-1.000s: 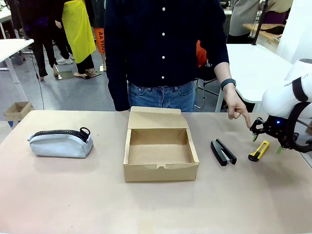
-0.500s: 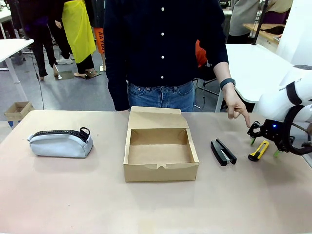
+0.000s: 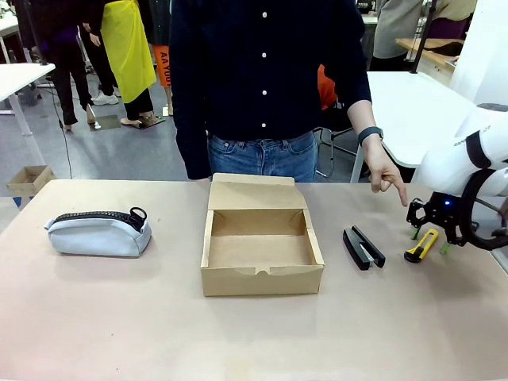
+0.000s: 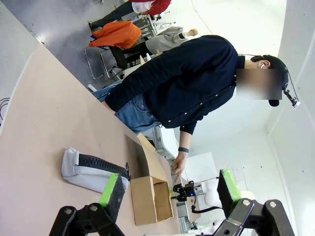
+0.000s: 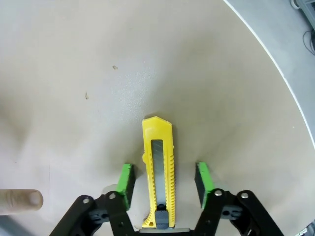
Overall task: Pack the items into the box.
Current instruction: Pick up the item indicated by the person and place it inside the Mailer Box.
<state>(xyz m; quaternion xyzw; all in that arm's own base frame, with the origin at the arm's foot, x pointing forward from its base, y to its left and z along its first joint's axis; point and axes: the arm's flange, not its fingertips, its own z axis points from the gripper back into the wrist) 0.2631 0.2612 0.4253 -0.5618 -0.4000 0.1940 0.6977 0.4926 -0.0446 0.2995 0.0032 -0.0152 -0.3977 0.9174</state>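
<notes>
Spotter: Where does the utility knife (image 5: pixel 158 172) lie?

Operator: Flat on the table (image 3: pixel 119 317) near its right end, lengthwise between the fingers of the right gripper (image 5: pixel 165 184). The green pads (image 5: pixel 127 183) stand on either side of it with a strip of bare tabletop showing on each side. The jaws are spread and nothing is pinched.

Spotter: How much room is around it?

Operator: Ahead of the knife's nose the surface is bare. The table's rounded edge sweeps past on one side in the right wrist view. On the other side the person's hand (image 3: pixel 386 176) points down, fingertip close to the tabletop and just beside the gripper. The stapler (image 3: pixel 363 248) lies near on the knife's left, not touching it. A lane of bare table separates the stapler from the box (image 3: pixel 262 278). The box sits in the middle, its lid flap (image 3: pixel 252 193) raised at the far side. The pouch (image 3: pixel 99 232) lies well apart at the left end, with wide bare table in front of it.

Spotter: And how does the knife look?

Operator: It has a yellow ribbed body, a dark slider channel down the middle and a black end cap nearest the wrist. The angled nose points away from the wrist.

Spotter: What about the other arm?

Operator: The left gripper (image 4: pixel 170 187) has its fingers wide apart with nothing between them.
</notes>
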